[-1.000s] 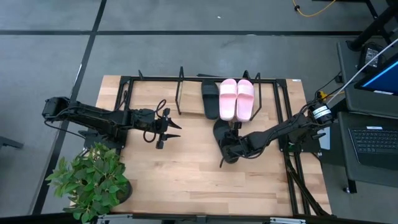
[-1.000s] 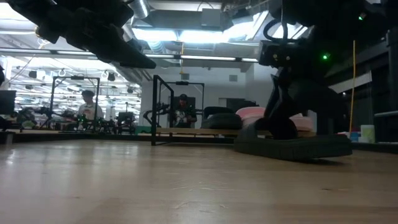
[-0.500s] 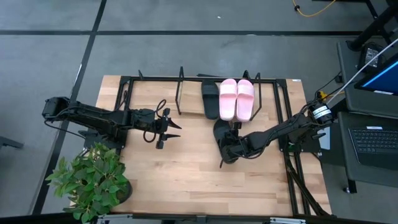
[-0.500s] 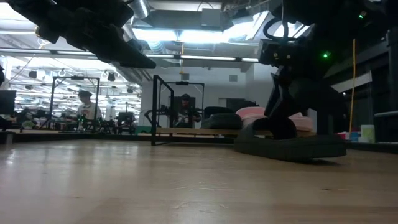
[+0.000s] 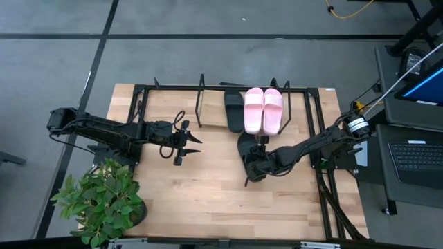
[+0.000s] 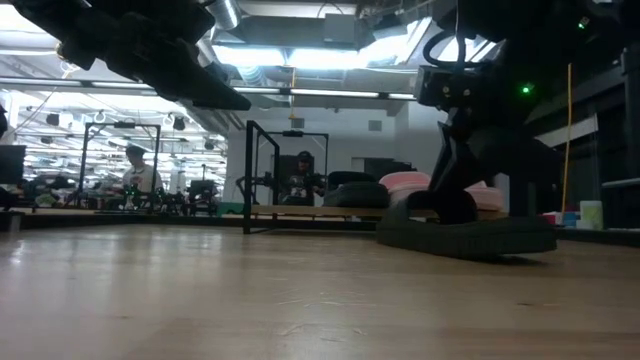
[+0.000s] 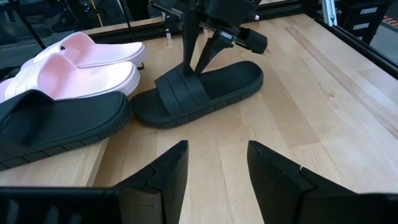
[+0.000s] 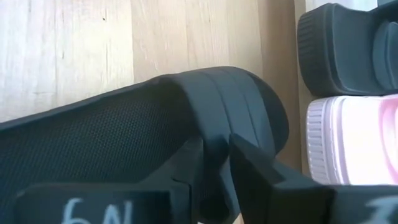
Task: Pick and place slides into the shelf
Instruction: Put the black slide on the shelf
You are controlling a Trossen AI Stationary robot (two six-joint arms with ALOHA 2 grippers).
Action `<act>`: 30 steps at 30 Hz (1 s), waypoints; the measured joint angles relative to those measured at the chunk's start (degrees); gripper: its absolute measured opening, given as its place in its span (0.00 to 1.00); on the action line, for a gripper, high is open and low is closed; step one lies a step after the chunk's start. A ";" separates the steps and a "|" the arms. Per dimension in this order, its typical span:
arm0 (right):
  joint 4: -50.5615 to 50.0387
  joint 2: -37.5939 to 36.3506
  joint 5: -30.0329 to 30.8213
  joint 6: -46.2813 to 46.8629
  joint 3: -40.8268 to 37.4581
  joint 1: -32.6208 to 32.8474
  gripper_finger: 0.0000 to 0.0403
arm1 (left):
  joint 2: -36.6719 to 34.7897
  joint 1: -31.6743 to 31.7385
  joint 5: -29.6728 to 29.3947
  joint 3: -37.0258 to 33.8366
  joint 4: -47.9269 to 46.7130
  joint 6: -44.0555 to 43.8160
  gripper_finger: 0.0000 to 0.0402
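Almost nothing has moved since the earlier frames: both arms and all four sandals sit where they did, and only the distant people in the room behind the tabletop have shifted slightly in the low view; four foam slide sandals are in sight, two pale pink and two black; the two pale pink slides (image 5: pixel 264 109) lie side by side on the tilted light wooden shelf in its thin black wire frame (image 5: pixel 208 88), touching each other, with one black slide (image 5: pixel 234 109) just beside them on the same board, so three are shelved; the fourth, a black foam slide with a ribbed wide strap (image 7: pixel 198 92), lies flat on the pale wooden tabletop (image 5: pixel 208 194) just in front of the shelf, near the shelved black one; the right end effector (image 5: pixel 252 163) is down on this slide, its two dark fingers (image 8: pixel 249 163) closed onto the strap, one on each side of it, the sole resting on the wood in the low view; the left end effector (image 7: pixel 214 169) hovers above bare tabletop well apart from the slides, its fingers spread open and holding nothing; one leafy green potted plant (image 5: pixel 104 200) stands at the tabletop's near left corner.
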 joint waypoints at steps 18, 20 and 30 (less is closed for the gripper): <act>-0.11 -0.02 -0.27 -0.19 0.00 -0.09 0.14 | 0.00 0.00 0.00 0.00 0.00 -0.04 0.39; -0.11 -0.02 -0.33 -0.07 0.00 -0.09 0.14 | 0.02 0.00 0.00 0.00 0.00 -0.04 0.39; -0.17 -0.04 -0.37 0.09 0.00 -0.09 0.21 | 0.01 0.00 0.00 0.00 0.00 0.11 0.39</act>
